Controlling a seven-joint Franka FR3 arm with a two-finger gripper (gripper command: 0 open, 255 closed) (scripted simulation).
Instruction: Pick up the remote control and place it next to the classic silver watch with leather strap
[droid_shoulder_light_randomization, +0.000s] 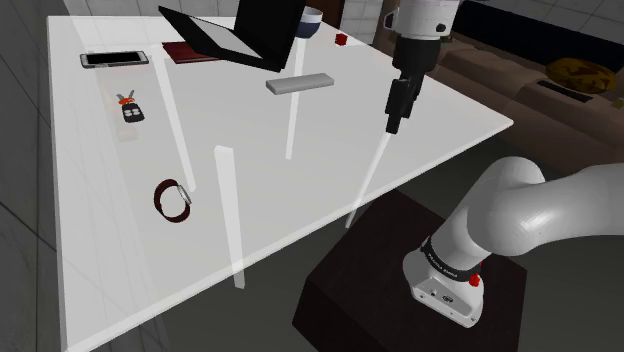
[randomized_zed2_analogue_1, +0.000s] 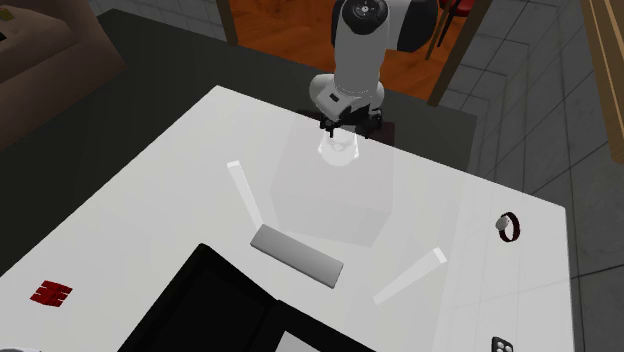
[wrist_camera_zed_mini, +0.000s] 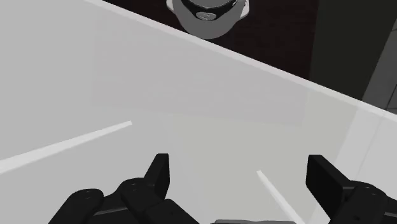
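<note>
I'm hovering the gripper (droid_shoulder_light_randomization: 395, 125), fingers spread wide and empty, over bare table (droid_shoulder_light_randomization: 330, 180) while the grey remote (droid_shoulder_light_randomization: 298, 83) is lying untouched by the black laptop (droid_shoulder_light_randomization: 235, 35), well apart from the watch (droid_shoulder_light_randomization: 172, 199) (pick and place both pending).

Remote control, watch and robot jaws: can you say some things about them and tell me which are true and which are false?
1. The remote control lies flat on the white table. True.
2. The jaws are shut on the remote control. False: they stand open and empty, over bare table beside the remote control.
3. The watch lies right next to the remote control. False: the two are far apart, with the watch nearer the shoulder view's lower left.
4. A black laptop sits on the table. True.
</note>
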